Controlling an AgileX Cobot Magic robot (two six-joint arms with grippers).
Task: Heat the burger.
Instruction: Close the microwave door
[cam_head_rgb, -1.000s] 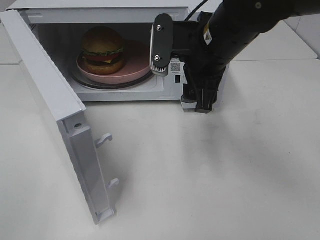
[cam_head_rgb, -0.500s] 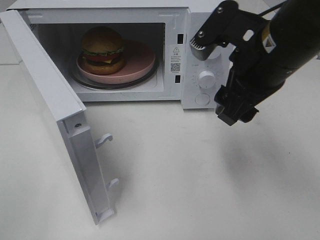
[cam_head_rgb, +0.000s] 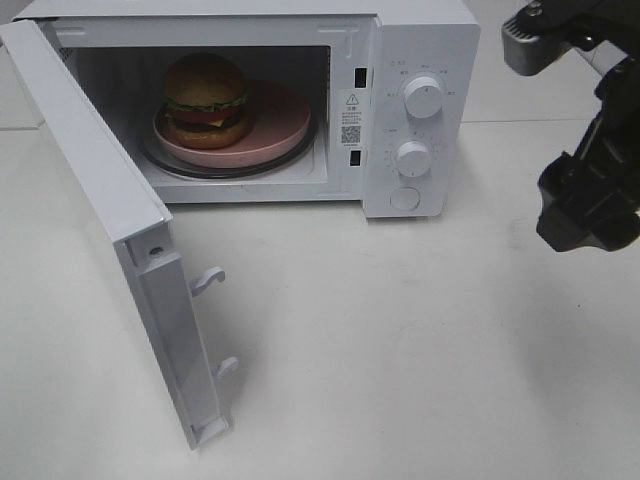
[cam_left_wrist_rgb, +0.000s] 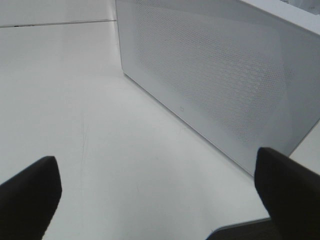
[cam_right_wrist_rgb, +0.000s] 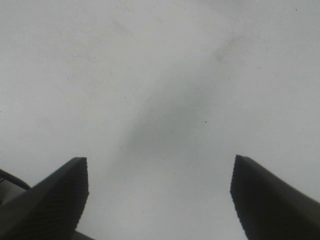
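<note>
1. Plainly, the burger (cam_head_rgb: 205, 98) sits on a pink plate (cam_head_rgb: 283, 122) inside the white microwave (cam_head_rgb: 420, 40), toward the cavity's left side.
2. Over bare desk (cam_head_rgb: 400, 350) near its right edge, the right claw (cam_right_wrist_rgb: 160, 165) hangs released and empty. The burger lies well to its left.
3. Also released and empty, the left claw (cam_left_wrist_rgb: 156, 157) faces a perforated white panel (cam_left_wrist_rgb: 215, 75).
4. Swung out leftward, the door (cam_head_rgb: 90, 190) is a flat, hard slab. The left arm looks nearer for shutting it.
5. Rounded tan bun, frilled green lettuce, smooth glossy plate.
</note>
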